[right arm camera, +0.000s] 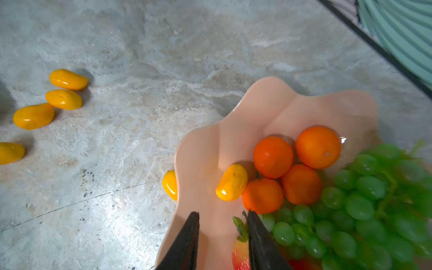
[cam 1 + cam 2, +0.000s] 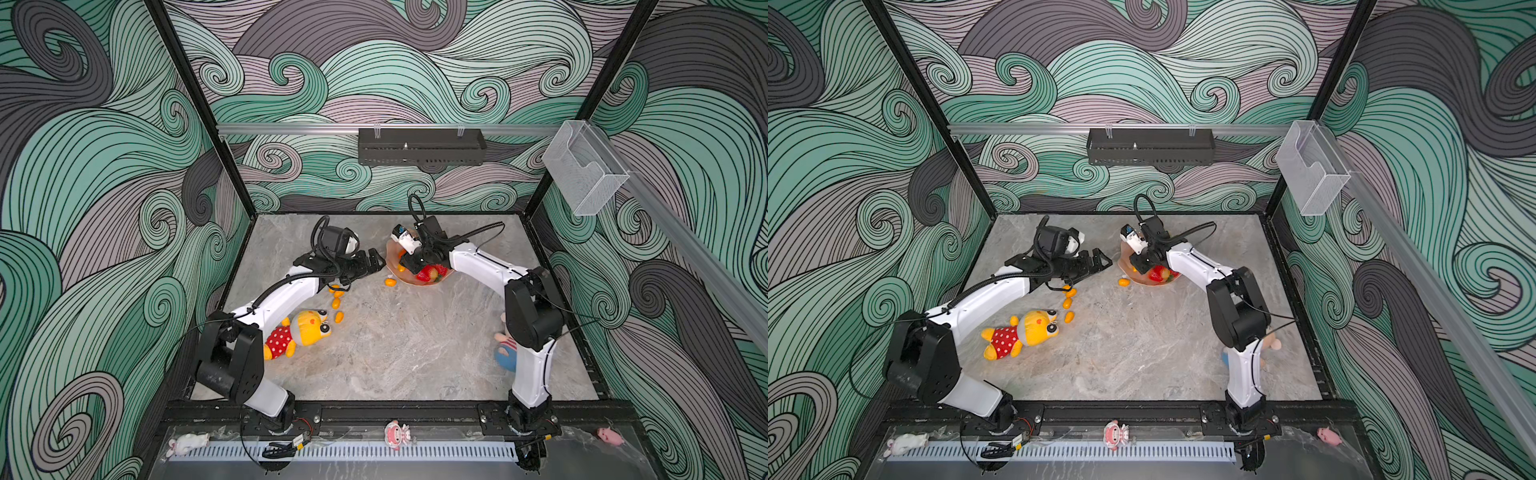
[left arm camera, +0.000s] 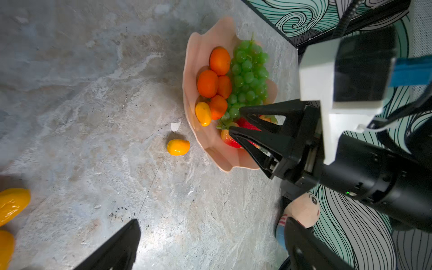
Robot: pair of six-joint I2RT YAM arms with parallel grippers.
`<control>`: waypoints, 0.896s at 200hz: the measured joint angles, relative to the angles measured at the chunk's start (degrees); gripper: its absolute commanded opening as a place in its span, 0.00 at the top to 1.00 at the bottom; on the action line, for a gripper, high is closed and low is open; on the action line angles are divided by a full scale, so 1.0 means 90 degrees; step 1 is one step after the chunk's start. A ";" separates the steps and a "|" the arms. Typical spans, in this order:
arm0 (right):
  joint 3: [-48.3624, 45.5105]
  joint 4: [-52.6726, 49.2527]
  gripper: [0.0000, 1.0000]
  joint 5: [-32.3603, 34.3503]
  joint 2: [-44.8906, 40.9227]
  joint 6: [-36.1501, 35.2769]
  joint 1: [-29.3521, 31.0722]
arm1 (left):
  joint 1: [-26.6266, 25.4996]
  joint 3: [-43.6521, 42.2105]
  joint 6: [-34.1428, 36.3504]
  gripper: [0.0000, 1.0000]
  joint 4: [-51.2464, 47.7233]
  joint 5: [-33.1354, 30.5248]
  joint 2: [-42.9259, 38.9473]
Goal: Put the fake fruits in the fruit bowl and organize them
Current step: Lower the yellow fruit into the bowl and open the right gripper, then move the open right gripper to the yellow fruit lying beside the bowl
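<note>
The peach-pink fruit bowl (image 2: 392,259) (image 2: 1124,257) (image 1: 268,105) stands at the back of the table. It holds several tangerines (image 1: 273,156) (image 3: 207,83), a green grape bunch (image 1: 360,205) (image 3: 249,74), strawberries (image 2: 428,274) (image 1: 239,254) and one kumquat (image 1: 231,182) (image 3: 203,113). My right gripper (image 2: 405,264) (image 1: 223,214) (image 3: 235,120) hangs over the bowl, open, with nothing gripped; a strawberry lies below, beside one finger. Another kumquat (image 3: 178,147) (image 2: 390,282) rests on the table against the bowl's rim. Several more kumquats (image 2: 336,301) (image 1: 63,99) lie to the left. My left gripper (image 2: 376,259) (image 3: 212,221) is open and empty, just left of the bowl.
A yellow plush toy (image 2: 303,330) in red dotted shorts lies front left, close to the loose kumquats. A plush doll (image 2: 505,353) (image 3: 304,210) sits behind the right arm's base. The enclosure's back wall rises just behind the bowl.
</note>
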 measured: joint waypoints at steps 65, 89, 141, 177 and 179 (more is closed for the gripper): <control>-0.1183 0.0321 0.73 0.1035 -0.1302 0.0435 0.1100 | -0.0117 -0.0850 0.0155 0.01 -0.0559 -0.0347 -0.1644; -0.1722 0.0459 0.76 0.1438 -0.1821 0.0925 0.1528 | -0.0117 -0.1433 0.0153 0.01 -0.0789 -0.0495 -0.2288; -0.1923 0.0039 0.73 0.2018 -0.2382 0.2106 0.1817 | -0.0117 -0.2504 0.0056 0.01 -0.0918 -0.0874 -0.3427; -0.1715 -0.0573 0.76 0.1945 -0.2021 0.2273 0.1807 | -0.0117 -0.2540 0.0015 0.01 -0.0918 -0.1018 -0.3415; -0.1698 -0.0600 0.76 0.1928 -0.1996 0.2271 0.1807 | -0.0117 -0.2540 0.0007 0.01 -0.0918 -0.1025 -0.3407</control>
